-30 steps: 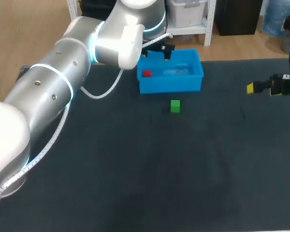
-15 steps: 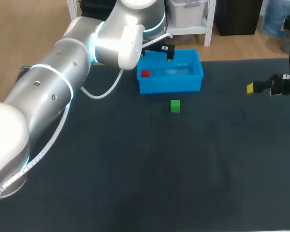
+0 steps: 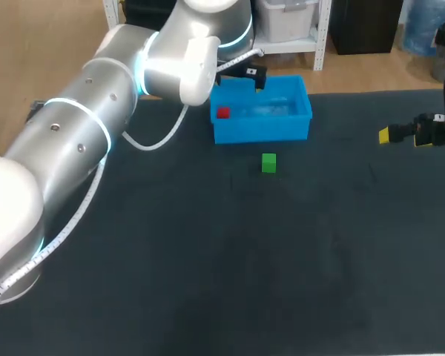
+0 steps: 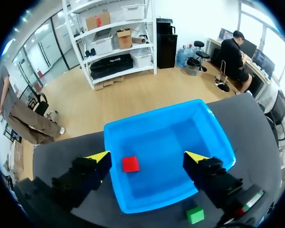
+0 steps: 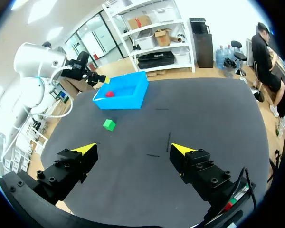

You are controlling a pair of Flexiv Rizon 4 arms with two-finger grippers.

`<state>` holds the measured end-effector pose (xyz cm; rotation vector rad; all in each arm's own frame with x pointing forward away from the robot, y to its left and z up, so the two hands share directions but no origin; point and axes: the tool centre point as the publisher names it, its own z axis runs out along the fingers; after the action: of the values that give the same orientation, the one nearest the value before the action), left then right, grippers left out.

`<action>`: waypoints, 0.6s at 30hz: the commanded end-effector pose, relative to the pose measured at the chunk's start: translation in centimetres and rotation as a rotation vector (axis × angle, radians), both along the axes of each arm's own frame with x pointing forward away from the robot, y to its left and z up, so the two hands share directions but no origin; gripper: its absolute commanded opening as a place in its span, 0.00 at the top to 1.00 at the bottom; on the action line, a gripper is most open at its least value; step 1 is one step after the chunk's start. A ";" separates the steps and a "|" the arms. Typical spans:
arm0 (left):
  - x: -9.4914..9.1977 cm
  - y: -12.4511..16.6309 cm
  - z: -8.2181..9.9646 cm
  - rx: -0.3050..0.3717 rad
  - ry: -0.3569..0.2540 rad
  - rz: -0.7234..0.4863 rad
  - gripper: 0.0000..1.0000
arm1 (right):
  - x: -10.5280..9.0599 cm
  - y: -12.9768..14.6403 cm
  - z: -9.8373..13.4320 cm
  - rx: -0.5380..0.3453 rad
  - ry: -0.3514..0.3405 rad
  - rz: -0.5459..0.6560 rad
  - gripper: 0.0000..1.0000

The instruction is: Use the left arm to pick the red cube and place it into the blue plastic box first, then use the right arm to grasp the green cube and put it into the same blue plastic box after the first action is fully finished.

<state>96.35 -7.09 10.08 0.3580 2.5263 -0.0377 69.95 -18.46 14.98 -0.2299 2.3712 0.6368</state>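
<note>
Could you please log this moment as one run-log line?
red cube: in blue box; left gripper: open above box; green cube: on table; right gripper: open, apart

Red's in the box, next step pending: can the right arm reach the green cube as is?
Probably yes. The green cube stands alone on bare table short of the blue box, the right gripper is open, nothing lies between.

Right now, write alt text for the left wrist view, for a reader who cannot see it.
The left end effector hangs open over the blue plastic box, and the red cube lies untouched on the box's floor below it. The green cube sits on the dark table just outside the box.
</note>
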 end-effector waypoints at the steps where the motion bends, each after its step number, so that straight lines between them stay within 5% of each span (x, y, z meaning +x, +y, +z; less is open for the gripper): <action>1: 0.3 0.0 1.0 0.056 0.222 0.009 0.00 | 0.0 0.0 0.0 -0.001 0.001 0.000 0.00; 18: -5.2 2.1 3.9 -0.021 0.170 -0.055 0.00 | 0.0 0.0 0.0 -0.001 0.001 0.000 0.00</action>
<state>92.17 -5.78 13.57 0.4312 2.7017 -0.1050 69.95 -18.46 14.98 -0.2299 2.3712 0.6368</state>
